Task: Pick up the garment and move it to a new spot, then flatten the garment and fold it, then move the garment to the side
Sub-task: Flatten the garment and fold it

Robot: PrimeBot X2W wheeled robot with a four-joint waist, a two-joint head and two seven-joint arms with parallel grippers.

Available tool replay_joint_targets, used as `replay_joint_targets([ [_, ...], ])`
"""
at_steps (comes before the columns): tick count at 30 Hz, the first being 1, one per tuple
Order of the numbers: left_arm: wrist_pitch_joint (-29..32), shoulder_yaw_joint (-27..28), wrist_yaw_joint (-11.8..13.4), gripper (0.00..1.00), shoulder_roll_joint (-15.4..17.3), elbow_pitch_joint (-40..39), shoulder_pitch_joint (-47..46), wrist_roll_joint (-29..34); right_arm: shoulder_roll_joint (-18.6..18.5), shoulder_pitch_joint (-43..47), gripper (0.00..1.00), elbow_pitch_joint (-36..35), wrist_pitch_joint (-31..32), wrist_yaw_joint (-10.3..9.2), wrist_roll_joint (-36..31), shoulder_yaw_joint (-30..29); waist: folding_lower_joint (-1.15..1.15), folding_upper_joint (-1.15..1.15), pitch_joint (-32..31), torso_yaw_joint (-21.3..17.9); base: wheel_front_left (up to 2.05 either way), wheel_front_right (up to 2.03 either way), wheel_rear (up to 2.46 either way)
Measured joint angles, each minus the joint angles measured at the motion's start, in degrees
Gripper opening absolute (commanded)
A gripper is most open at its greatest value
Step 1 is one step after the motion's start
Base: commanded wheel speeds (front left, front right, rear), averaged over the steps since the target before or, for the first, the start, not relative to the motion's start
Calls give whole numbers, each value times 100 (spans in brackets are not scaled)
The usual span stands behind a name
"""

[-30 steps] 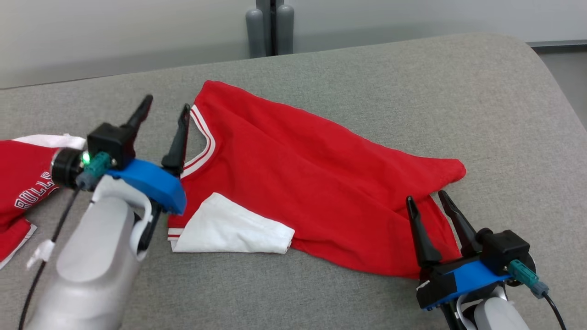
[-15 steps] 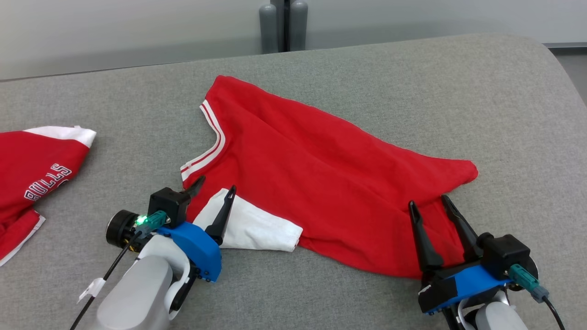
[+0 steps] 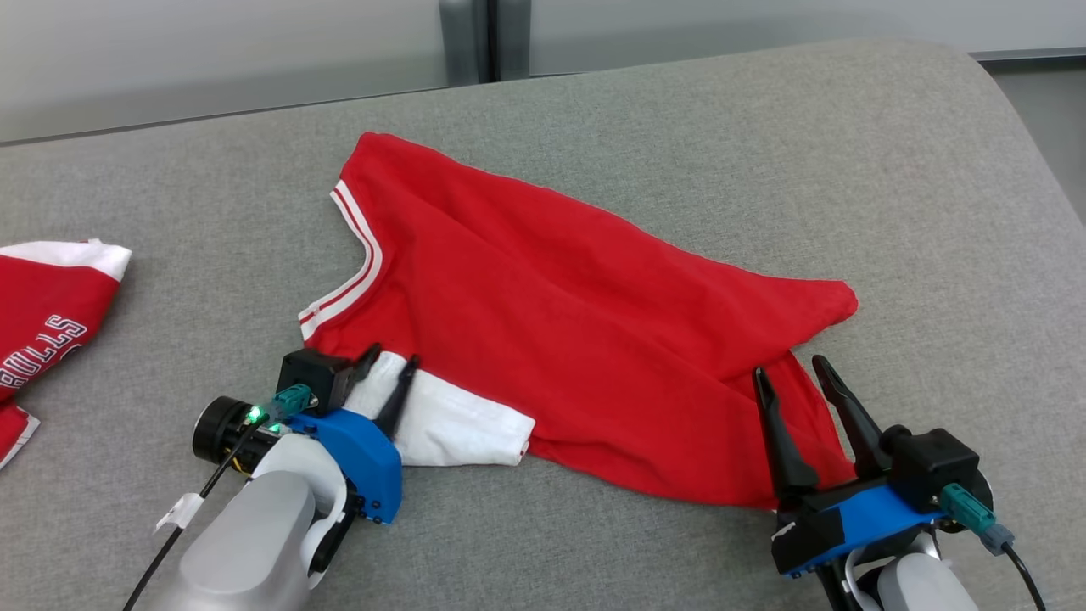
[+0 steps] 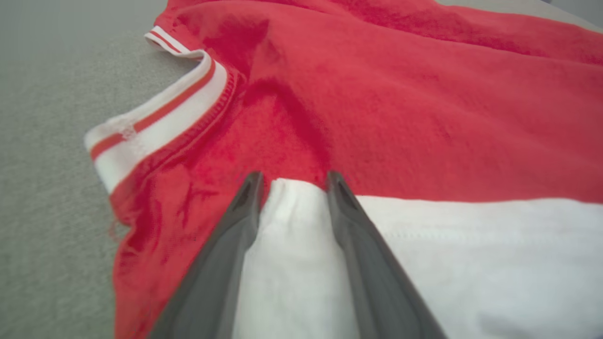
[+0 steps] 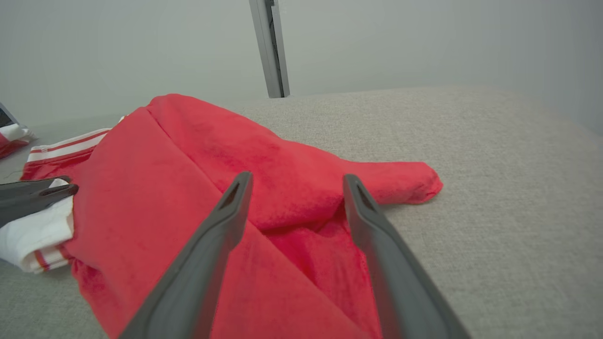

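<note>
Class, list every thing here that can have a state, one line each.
Red shirt, lying spread but creased, not yet flat.
Left gripper, open, fingers astride the white sleeve.
Right gripper, open, over the shirt's near corner.
Second shirt, lying at left, partly out of frame.

Head camera looks down; wrist cameras (close, low) share the garment [image 3: 577,339].

Rumpled red garment [image 5: 198,155] (white-trimmed) on grey upholstery [image 5: 494,188]

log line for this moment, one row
step: grasp | left pincer: open, astride white sleeve | right pincer: open, over red garment edge
</note>
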Motion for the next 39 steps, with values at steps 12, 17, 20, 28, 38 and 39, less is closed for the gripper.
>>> replay_joint_targets([
  [12, -374, -179, -1, 0, -89, -1, -21, -103, -1, 136, 100, 37, -1, 0, 23, -125, -1, 0, -305, 230, 0, 0, 0],
  [17, -435, -242, 16, 0, -51, -576, 417, -123, 0, 263, 100, 33, -1, 0, 4, -149, -1, -1, -548, 506, 0, 0, 0],
  [20, -327, -312, 86, 0, 0, -1012, 773, -168, -1, 356, 100, 40, 0, 0, -10, -180, -1, 0, -655, 685, 0, 0, 0],
  [28, 92, -498, 455, 0, 197, -2012, 1862, -359, -1, 422, 100, 46, 0, -1, -21, -186, -1, -1, -717, 976, 0, 0, 0],
  [38, 255, -514, 765, 63, 386, -2698, 2386, -469, 1, 422, 100, 100, 0, 0, -21, -155, 0, -1, -691, 1055, 0, 0, 0],
  [39, 246, -498, 790, 81, 393, -2769, 2386, -474, 1, 422, 100, 109, -1, 0, -20, -152, 0, -1, -700, 1044, 0, 0, 0],
])
